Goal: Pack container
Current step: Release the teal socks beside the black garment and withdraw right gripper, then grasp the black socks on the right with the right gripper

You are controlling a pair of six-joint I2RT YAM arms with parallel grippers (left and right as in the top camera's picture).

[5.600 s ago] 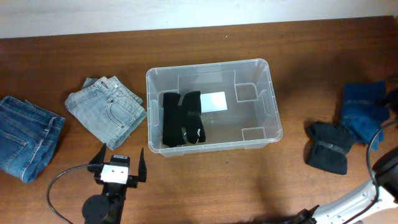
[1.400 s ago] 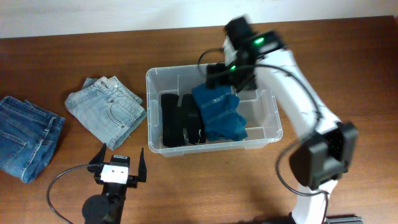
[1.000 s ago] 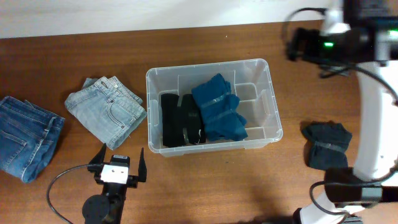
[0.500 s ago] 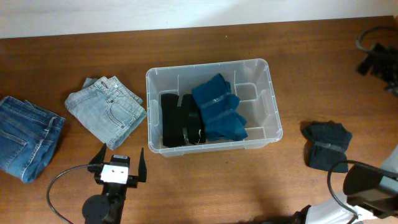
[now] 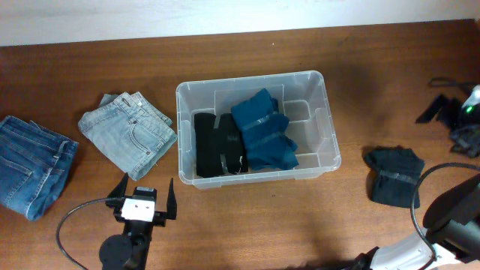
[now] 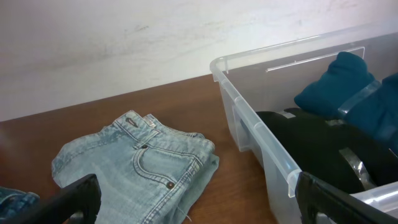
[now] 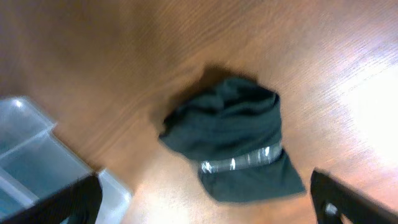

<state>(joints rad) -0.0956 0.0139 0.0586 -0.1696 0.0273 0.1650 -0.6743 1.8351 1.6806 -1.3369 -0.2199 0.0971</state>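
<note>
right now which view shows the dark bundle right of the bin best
Right wrist: the dark bundle sits large and central, though a bit blurred. Overhead shows the dark bundle small, right of the container. Left wrist misses it.

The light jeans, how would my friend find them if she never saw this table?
Find the big clear container in the middle of the wooden table. Just beside its left wall lies a folded pair of light jeans. They are pale and faded, while the darker jeans farther left, at the table's edge, are deep blue.
</note>
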